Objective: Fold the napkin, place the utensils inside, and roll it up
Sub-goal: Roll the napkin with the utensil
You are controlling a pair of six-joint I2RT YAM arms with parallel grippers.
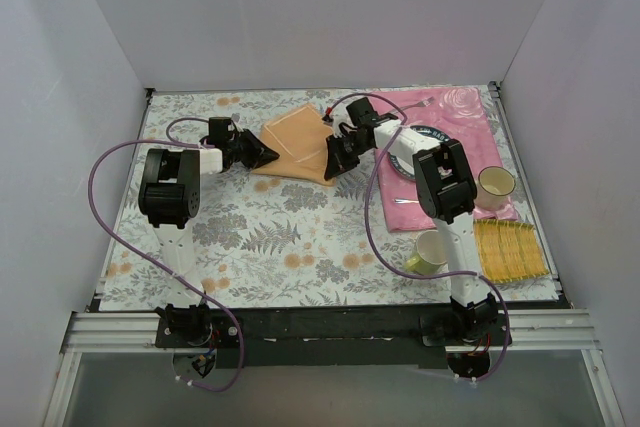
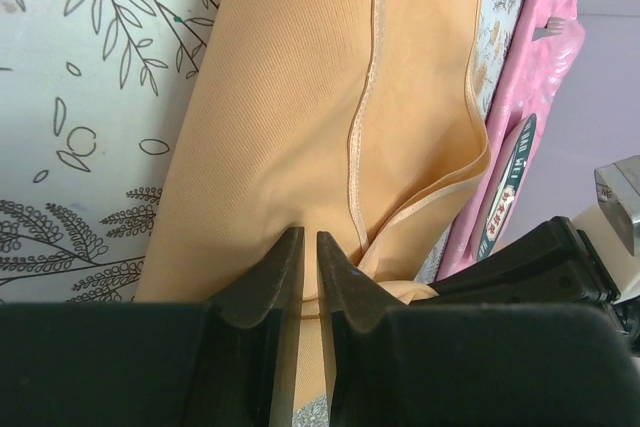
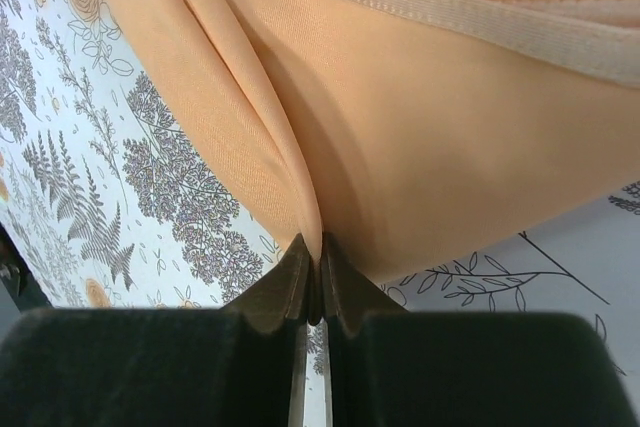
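Where the left tool (image 2: 308, 245) meets the napkin (image 1: 298, 142), its two jaws stand almost together, with a thin fold of the peach cloth pinched between them at the cloth's left side. The napkin lies on the flowered tabletop (image 1: 250, 227) directly right of that tool. It reaches across to the right tool (image 3: 312, 252), which is closed hard on a raised ridge of the same cloth at its right-hand edge. The cloth spans the gap between the two tools, gripped at both ends, and shows more than one layer.

Right of the right tool, partly under its arm, lies a pink placemat (image 1: 460, 112) with a plate (image 1: 432, 134) on it. The plate's dark lettered rim and part of its white middle show. A slim silver utensil (image 1: 403, 201) rests on the placemat, nearer the arm bases than the right tool; fork or spoon I cannot tell. Farther right of that tool a white cup (image 1: 495, 185) stands at the placemat's edge. A pale green mug (image 1: 428, 252) stands on the tabletop just beside the placemat's near edge. What either holds is too small to tell. A yellow mat (image 1: 510, 249) lies right of the mug.

Only the top view takes in the cup, mug, yellow mat and utensil. The left wrist view alone shows the napkin's stitched hem running away from its tool, with the plate's rim beyond the cloth. The right wrist view alone shows a hem band crossing above its tool and the cloth creased at the jaws.
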